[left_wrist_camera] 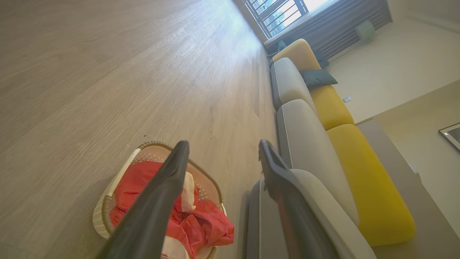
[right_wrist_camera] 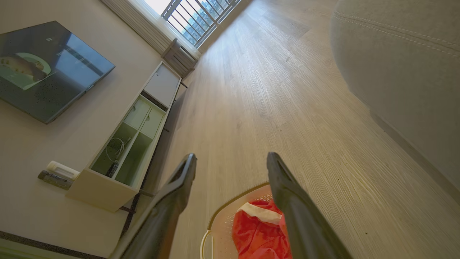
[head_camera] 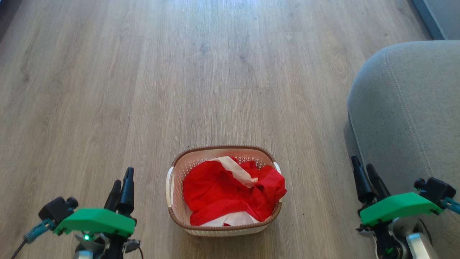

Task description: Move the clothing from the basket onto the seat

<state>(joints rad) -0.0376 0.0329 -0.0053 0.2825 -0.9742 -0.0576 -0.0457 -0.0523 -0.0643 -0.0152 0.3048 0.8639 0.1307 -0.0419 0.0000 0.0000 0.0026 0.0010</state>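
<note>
- The basket (head_camera: 171, 212) stands on the wooden floor (head_camera: 179, 72), low in the middle, between the two hands
- The clothing (head_camera: 222, 194) lies bunched inside it, red with a white strip on top and a white patch at the near edge; one fold laps over the right rim
- The seat (head_camera: 406, 108) rises at the right, apart from the basket
- The left hand (head_camera: 123, 176), lower left, points up, fingers parted and empty
- The right hand (head_camera: 362, 162), lower right, shows against the seat's edge, likewise parted and empty
</note>
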